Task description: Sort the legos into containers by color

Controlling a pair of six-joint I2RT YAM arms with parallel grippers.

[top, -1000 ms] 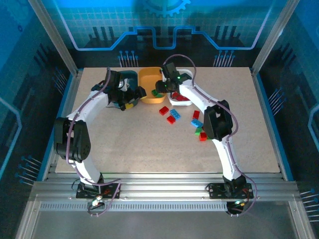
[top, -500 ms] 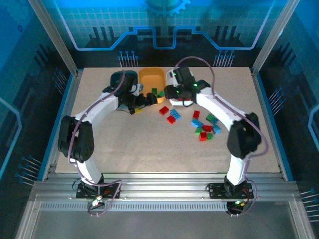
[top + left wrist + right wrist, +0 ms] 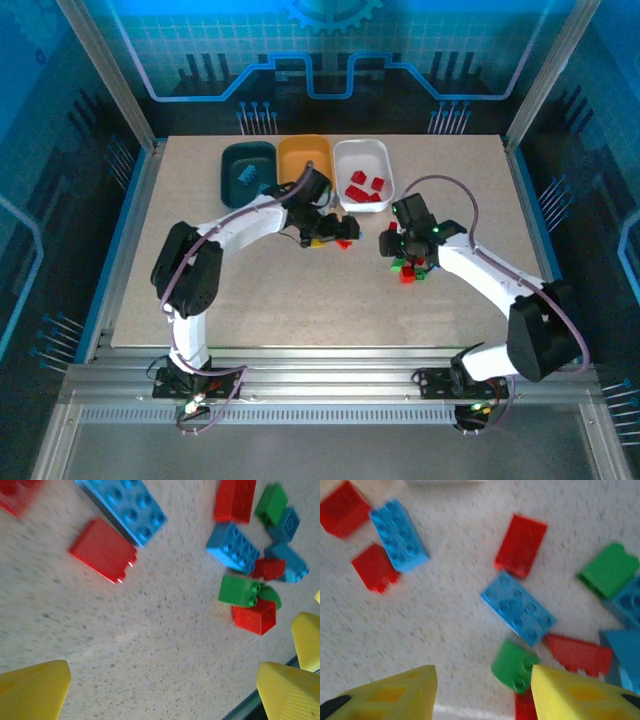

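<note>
**Moved since a second ago:** the left gripper [image 3: 325, 237] has left the tub row and come to mid-table. The right gripper [image 3: 402, 252] has come off the white rounded plastic tub [image 3: 362, 158] to the loose bricks at centre-right. The three tubs stay in a row at the far edge.

**Overhead view:**
- The dark teal rounded plastic tub [image 3: 228, 165] holds a light blue plastic brick [image 3: 247, 177].
- The orange-yellow rounded plastic tub [image 3: 300, 155] has its near corner covered by the left arm.
- The white tub holds small red plastic bricks [image 3: 365, 187].
- The speckled beige table [image 3: 250, 290] carries the rest. The bricks under both grippers are too small to sort out here.

**Left wrist view adds:**
- Its yellow fingertips [image 3: 32, 690] stand wide apart, released, with bare table between them.
- Ahead lie a red slab-like brick [image 3: 102, 550] and a long light blue brick [image 3: 127, 505], cut off at the top edge.
- To the right is a tight cluster of red, green and blue bricks [image 3: 247, 580].

**Right wrist view adds:**
- Its fingers [image 3: 385, 695] are partly parted and clench nothing.
- A rounded green brick [image 3: 514, 666] lies just beside one finger; whether they touch cannot be told.
- Near it are a light blue studded brick [image 3: 517, 607] and a flat red brick [image 3: 521, 545].
- The picture is blurred, and the bricks at the right edge are cut off.
</note>
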